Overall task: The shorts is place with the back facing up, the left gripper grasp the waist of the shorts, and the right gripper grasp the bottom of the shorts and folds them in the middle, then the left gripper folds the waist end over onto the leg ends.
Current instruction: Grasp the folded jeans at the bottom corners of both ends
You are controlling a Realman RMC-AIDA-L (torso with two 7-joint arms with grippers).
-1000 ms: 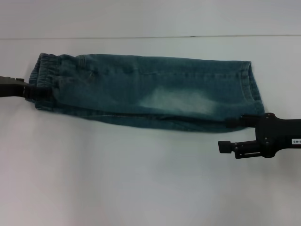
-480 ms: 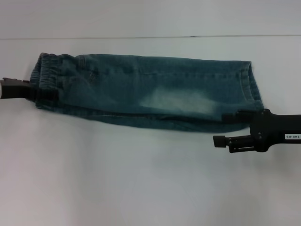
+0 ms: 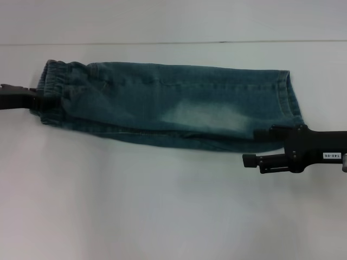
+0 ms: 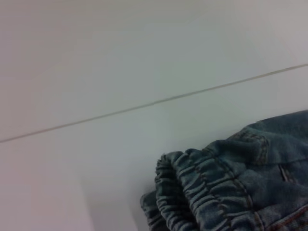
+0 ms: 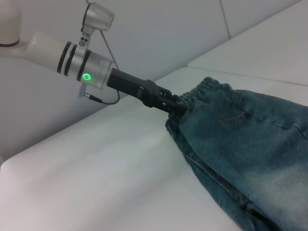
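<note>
Low on the right of the head view, the right gripper (image 3: 259,147) reaches in from the right edge, a black claw on a black arm with a small white label (image 3: 331,155). Its two fingers are spread apart: the lower finger sticks out over the bare white table (image 3: 162,206), and the upper finger is over the lower right corner of the shorts (image 3: 173,105), by the leg ends (image 3: 287,100). That finger is not pinching the cloth, but I cannot tell if it is lying against it or held above it. The shorts stretch across the middle of the frame as one long, narrow band, folded along their length, with a pale faded patch near the middle. The leg ends sit on the right and the waist (image 3: 53,89) sits on the left, bunched and ruffled. At the far left edge, the left gripper (image 3: 39,103) comes in level with the waist. In the right wrist view its black claw is open at the gathered waist cloth, behind a silver cylinder (image 5: 79,65) with a green light. The left wrist view shows the ruffled waist band low on the right, lying on the table. A thin dark seam (image 3: 162,43) crosses the table behind the shorts.
</note>
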